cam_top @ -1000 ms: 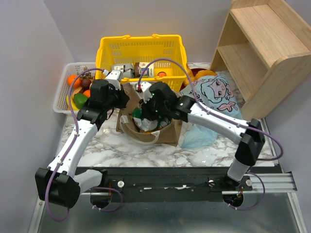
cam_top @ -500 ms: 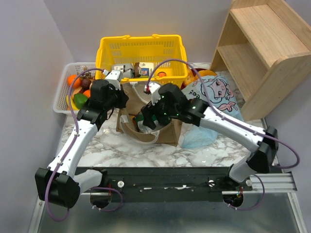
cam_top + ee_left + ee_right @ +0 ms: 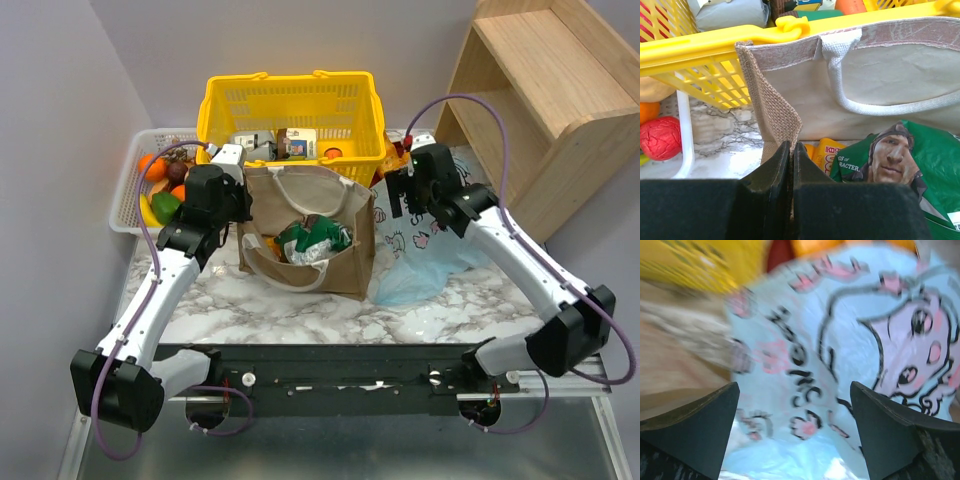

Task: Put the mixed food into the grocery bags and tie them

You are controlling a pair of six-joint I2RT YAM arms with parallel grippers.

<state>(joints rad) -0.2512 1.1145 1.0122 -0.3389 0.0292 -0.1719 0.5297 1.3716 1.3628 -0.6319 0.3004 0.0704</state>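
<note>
tray fruit: oranges (image 3: 150, 163), a green fruit (image 3: 165, 206) and a dark fruit (image 3: 177, 172) lie in the white tray (image 3: 125, 205), 10 o'clock on the marble bench (image 3: 220, 300); a wrinkled red fruit (image 3: 660, 138) shows in the left wrist view.
left claw (image 3: 790, 150): closed, pinching the woven rim corner of the tan bag (image 3: 350, 265) at its 9 o'clock side.
tan bag: upright at bench centre, mouth open, white loop handles, pale lining.
contents: green snack packet (image 3: 900, 160) printed with a man's face in a flying cap; legible fragments "GS OF" and "RACTER". Yellow packet (image 3: 827, 152) beside it, red lettering unreadable.
yellow basket (image 3: 225, 110): 12 o'clock, just behind the bag's rear rim.
right claw (image 3: 794, 390): jaws wide apart, holding nothing, over the light-blue bag (image 3: 420, 280).
light-blue bag: slumped at the tan bag's 3 o'clock; thin, translucent; pink-white cartoon animal; black lettering too blurred to read.
</note>
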